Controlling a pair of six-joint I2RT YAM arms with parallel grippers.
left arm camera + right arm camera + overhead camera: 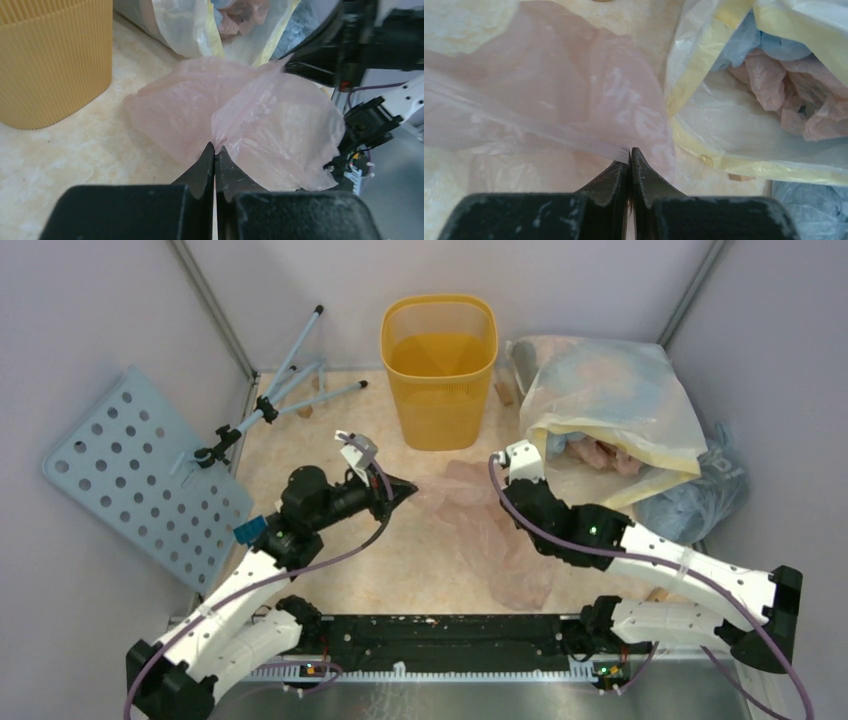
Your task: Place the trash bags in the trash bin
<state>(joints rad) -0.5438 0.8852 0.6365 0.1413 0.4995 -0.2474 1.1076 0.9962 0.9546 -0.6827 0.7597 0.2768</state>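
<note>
one pink bag (pixel 480 515), one yellow bin (pixel 440 370), one whitish-yellow sack (pixel 610 405), one grey-blue bag (pixel 700 490), one pegboard (pixel 140 475), two grippers

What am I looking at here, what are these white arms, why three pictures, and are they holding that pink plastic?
These are two robot arms bolted at the near edge of a table. The wide picture looks down from above and behind them. The other two come from small cameras on each wrist, so the dark fingers fill the bottom.

On the table stand a yellow-orange trash bin, a big whitish-yellow sack with crumpled bags inside, a grey-blue bag, a tripod and a perforated blue board.

Between the arms lies a thin pink trash bag. The left gripper is shut on one edge of it, and the right gripper is shut on another edge. The bag is not yet in the bin.
</note>
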